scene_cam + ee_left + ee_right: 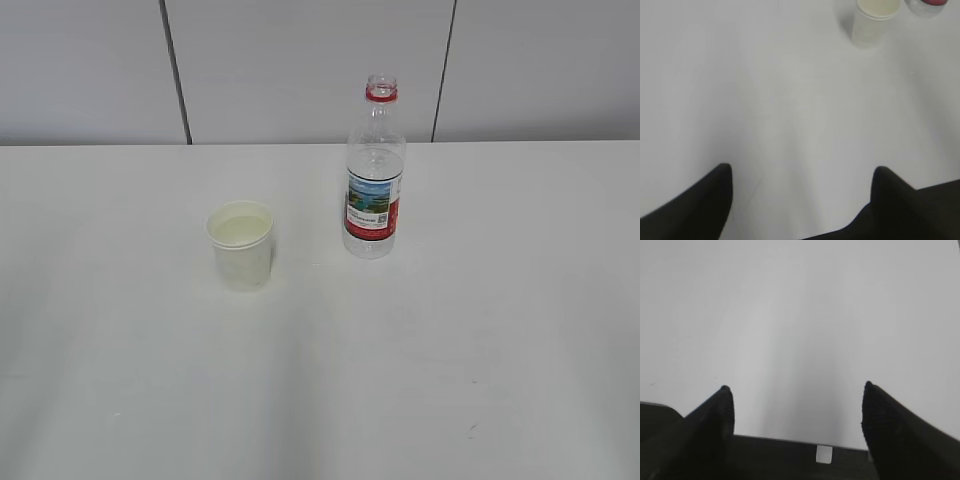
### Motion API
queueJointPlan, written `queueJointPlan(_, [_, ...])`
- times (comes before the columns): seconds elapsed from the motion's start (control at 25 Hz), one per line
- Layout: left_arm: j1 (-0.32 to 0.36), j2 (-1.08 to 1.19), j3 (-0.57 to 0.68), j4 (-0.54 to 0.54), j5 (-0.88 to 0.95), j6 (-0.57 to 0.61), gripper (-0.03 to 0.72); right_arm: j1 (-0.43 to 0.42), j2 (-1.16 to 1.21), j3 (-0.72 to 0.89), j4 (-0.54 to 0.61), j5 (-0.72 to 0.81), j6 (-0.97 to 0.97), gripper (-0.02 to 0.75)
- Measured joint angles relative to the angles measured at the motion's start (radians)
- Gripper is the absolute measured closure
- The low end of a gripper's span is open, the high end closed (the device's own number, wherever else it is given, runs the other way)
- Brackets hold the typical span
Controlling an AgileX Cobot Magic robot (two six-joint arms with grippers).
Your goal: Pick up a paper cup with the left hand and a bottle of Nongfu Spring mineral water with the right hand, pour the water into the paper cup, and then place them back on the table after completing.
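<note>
A white paper cup (241, 246) stands upright on the white table (420, 360), with liquid in it. Right of it stands an uncapped clear bottle (374, 172) with a red neck ring and red-and-blue label; it looks nearly empty. Neither arm shows in the exterior view. In the left wrist view my left gripper (802, 172) is open and empty over bare table, with the cup (873, 22) far ahead at the top and the bottle's base (927, 6) at the top edge. In the right wrist view my right gripper (796, 390) is open and empty over bare table.
A grey panelled wall (300, 70) runs behind the table's far edge. The table's near edge shows as a dark strip (790, 455) below the right gripper.
</note>
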Motion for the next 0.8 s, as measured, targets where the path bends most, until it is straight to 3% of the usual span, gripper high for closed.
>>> queueJointPlan(0.56, [0.0,-0.295,0.018,0.027,0.089,-0.004,0.181,0.0,-0.097,0.0,0.0,0.0,0.024,0.15])
queueJointPlan(0.8, [0.0,-0.303,0.037,0.032,0.12,-0.031,0.188,0.0,-0.099,0.0,0.002,0.0,0.028,0.15])
